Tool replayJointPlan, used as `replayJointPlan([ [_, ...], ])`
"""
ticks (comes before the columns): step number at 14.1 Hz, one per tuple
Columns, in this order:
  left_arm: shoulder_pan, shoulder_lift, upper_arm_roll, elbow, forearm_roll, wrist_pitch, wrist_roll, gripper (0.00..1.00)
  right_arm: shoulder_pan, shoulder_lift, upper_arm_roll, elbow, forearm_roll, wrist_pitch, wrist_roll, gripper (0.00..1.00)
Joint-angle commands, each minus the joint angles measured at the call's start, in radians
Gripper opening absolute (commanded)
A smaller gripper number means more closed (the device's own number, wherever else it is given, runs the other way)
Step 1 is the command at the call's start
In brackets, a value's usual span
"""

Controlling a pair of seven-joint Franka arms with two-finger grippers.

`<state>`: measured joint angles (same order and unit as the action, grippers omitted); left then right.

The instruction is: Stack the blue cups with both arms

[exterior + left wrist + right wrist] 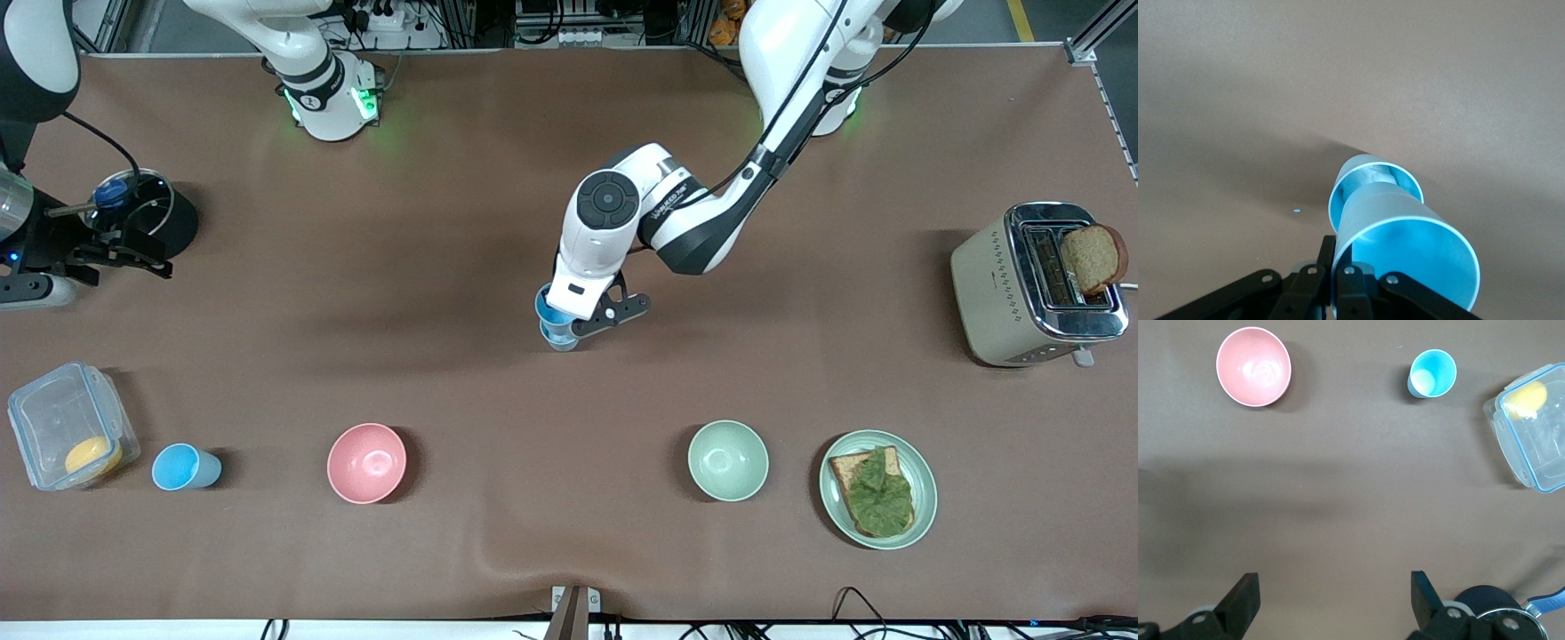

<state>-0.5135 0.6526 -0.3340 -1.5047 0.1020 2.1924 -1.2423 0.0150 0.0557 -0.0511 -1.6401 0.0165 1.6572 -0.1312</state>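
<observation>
My left gripper is shut on the wall of a blue cup over the middle of the table. The held cup is tilted, and its base dips into the mouth of a second blue cup that stands on the table under it. A third, sky blue cup stands near the front camera toward the right arm's end, beside the pink bowl. My right gripper waits open and empty, up over that end.
A clear lidded box with a yellow thing in it lies beside the third cup. A black pot stands by the right gripper. A pale green bowl, a sandwich plate and a toaster are toward the left arm's end.
</observation>
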Motion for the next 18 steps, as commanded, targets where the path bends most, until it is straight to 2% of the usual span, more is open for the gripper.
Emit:
replayJointPlan([
  [1,-0.005,0.016,0.004,0.023,0.034,0.018,-0.052,0.98,0.010,-0.027,-0.009,-0.018,0.003,-0.005,-0.010,1.00],
  [4,0.004,-0.008,0.004,0.023,0.070,0.017,-0.059,1.00,0.010,-0.027,-0.009,-0.015,0.003,-0.007,-0.011,1.00],
  [6,0.048,-0.062,0.004,0.021,0.076,0.001,-0.040,1.00,0.003,-0.025,-0.009,-0.017,0.003,-0.005,-0.011,1.00],
  [11,0.232,-0.221,-0.008,0.014,0.056,-0.230,0.159,1.00,0.011,-0.025,-0.007,-0.015,0.003,-0.008,-0.013,1.00],
  [13,0.321,-0.266,-0.011,0.012,0.051,-0.334,0.307,1.00,0.013,-0.027,-0.006,-0.015,0.005,-0.008,-0.013,1.00],
  [16,0.452,-0.321,-0.010,0.011,-0.025,-0.393,0.504,1.00,0.016,-0.027,-0.004,-0.015,0.003,-0.008,-0.015,1.00],
  [18,0.497,-0.350,-0.010,0.008,-0.045,-0.456,0.573,1.00,0.014,-0.027,-0.004,-0.015,0.003,-0.010,-0.015,1.00],
])
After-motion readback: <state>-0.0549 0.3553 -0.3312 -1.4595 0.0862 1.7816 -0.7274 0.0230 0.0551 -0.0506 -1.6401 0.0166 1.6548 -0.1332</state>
